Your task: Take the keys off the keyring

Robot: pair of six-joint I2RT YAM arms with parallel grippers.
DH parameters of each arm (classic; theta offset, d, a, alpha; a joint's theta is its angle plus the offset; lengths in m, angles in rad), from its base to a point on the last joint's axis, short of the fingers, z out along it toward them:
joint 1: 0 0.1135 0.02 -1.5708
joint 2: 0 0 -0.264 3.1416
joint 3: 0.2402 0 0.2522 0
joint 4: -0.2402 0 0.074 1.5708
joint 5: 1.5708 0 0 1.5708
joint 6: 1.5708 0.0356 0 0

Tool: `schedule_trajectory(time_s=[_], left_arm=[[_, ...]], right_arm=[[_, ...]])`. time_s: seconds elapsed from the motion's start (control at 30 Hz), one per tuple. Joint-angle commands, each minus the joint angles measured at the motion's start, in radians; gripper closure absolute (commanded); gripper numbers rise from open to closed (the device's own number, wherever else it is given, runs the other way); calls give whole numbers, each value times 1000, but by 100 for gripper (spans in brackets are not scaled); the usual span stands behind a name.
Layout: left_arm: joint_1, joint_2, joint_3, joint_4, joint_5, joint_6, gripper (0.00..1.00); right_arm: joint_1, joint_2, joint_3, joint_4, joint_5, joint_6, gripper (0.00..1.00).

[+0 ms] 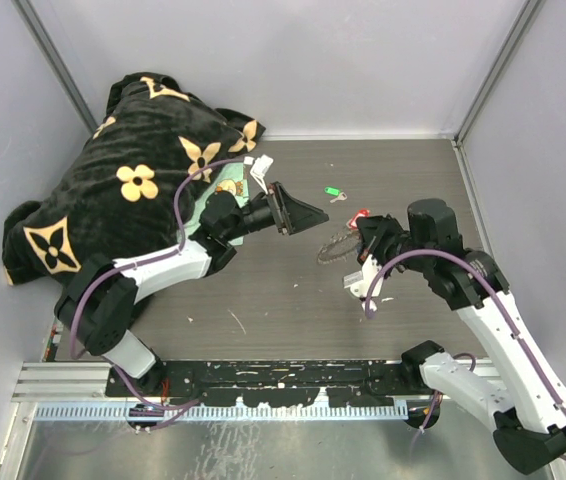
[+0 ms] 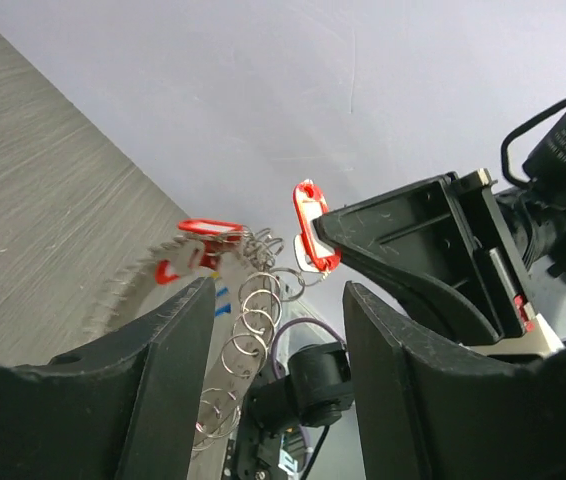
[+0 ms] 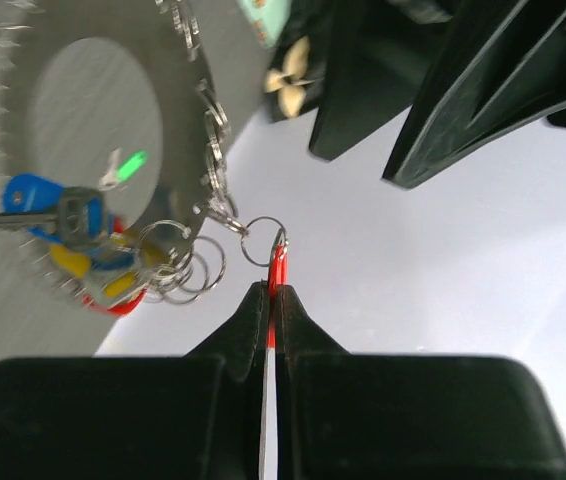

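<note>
Over grey surface (image 1: 293, 300), right gripper (image 3: 271, 290) pinches a red-tagged key (image 3: 278, 265); spread left gripper (image 2: 278, 300), nine o'clock, should next brace the dark toothed keyring (image 3: 181, 110).

A big black blanket (image 1: 133, 170) fills the far left corner of the table (image 1: 293, 310), so no hand can pass low there. Grey walls (image 1: 293, 60) shut in the left, back and right sides. The near middle of the table is wide and free. A little green key (image 1: 333, 192) lies on the far part. The left gripper (image 1: 308, 214) and right gripper (image 1: 365, 226) are near each other, and the keyring (image 1: 323, 257) hangs in the small gap between them.
</note>
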Motion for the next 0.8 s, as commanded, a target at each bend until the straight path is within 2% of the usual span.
schedule_trajectory(time_s=[0.0,0.27,0.47,0.77], left_arm=[[25,-72,58,-61,52,-23,44],[40,-128,56,-136,134,-23,48],[41,-181,34,-196,146,-11,49],[26,-176,11,-203,153,-19,51]], right_arm=[[6,-74,-93,364,-176,-243,99],[5,-166,-298,613,-338,-307,99],[6,-187,-359,666,-365,-330,99],[5,-213,-391,662,-388,-375,99]])
